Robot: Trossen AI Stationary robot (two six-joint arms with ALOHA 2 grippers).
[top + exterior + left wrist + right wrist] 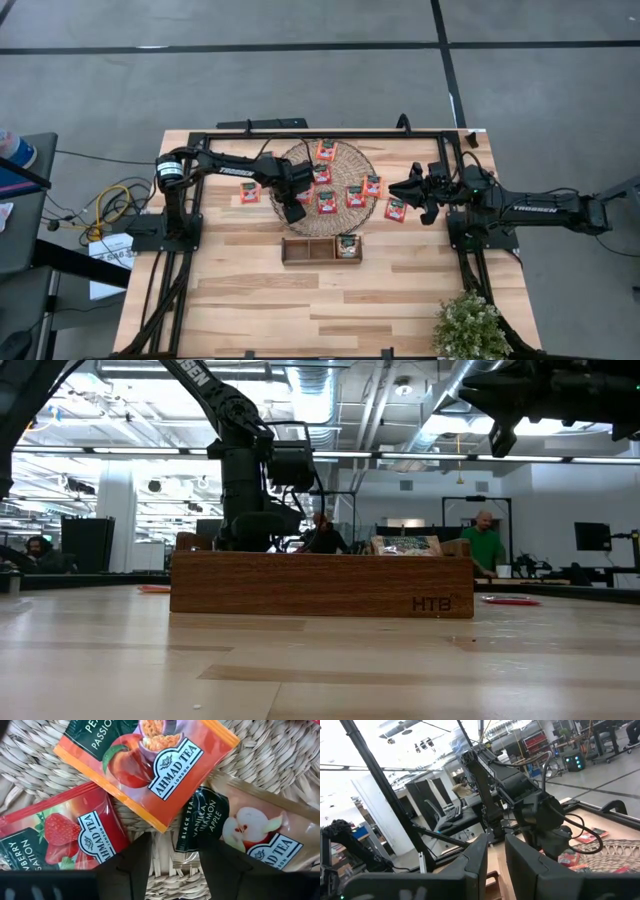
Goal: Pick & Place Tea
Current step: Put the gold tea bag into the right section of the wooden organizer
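Black arms [225, 166] w/ white TROSSEN lettering, black cables.

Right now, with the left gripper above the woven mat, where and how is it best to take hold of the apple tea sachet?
Probably by its dark-labelled edge, from straight above. The apple tea sachet lies flat on the woven mat, one corner touching the peach sachet. The left gripper is open just over the dark-labelled edge, so one finger could slide under it.

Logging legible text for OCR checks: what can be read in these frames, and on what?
"AHMAD TEA LONDON": orange peach sachet.
"AHMAD TEA": red strawberry sachet.
"BLACK TEA VANILLA CINNAMON APPLE", partly hidden: pale apple sachet.
"HTB": wooden tray.
"TROSSEN": right arm.
Left arm lettering: also "TROSSEN".
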